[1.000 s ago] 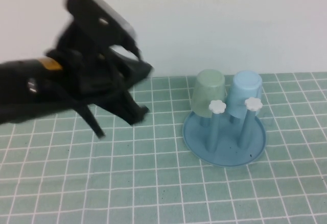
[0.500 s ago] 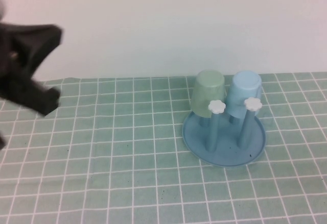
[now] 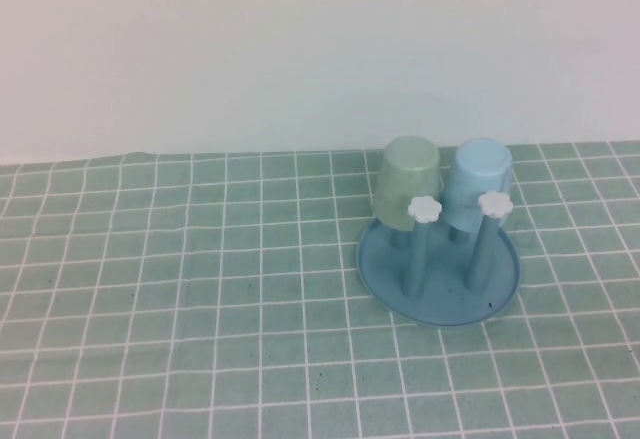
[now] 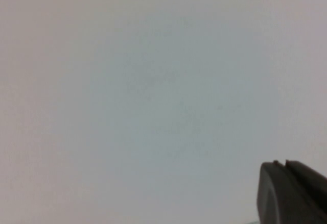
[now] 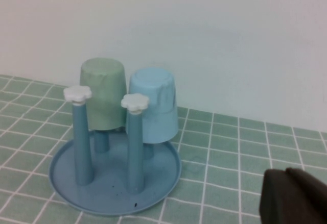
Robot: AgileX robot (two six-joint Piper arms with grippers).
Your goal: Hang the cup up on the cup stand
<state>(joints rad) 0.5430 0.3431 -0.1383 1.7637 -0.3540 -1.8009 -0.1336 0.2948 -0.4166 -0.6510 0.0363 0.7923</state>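
Observation:
The light blue cup (image 3: 478, 184) hangs upside down on a back peg of the blue cup stand (image 3: 440, 297), right of centre on the table. The right wrist view shows the same cup (image 5: 153, 104) and the stand (image 5: 110, 185) with its two front pegs bare under white flower knobs (image 5: 135, 101). My right gripper (image 5: 286, 173) is shut and holds nothing, high over the tiles, well apart from the stand. My left gripper (image 4: 283, 165) is shut too, with nothing in it, facing only a blank pale wall. Neither arm shows in the high view.
A pale green cup (image 3: 408, 181) hangs upside down on the stand's other back peg, touching the blue one. A green tiled cloth (image 3: 200, 309) covers the table. A plain white wall (image 3: 300, 49) runs along its far edge.
The left arm, which filled the left of the high view, has drawn back to the left and out of it. The cups and the stand have not moved.

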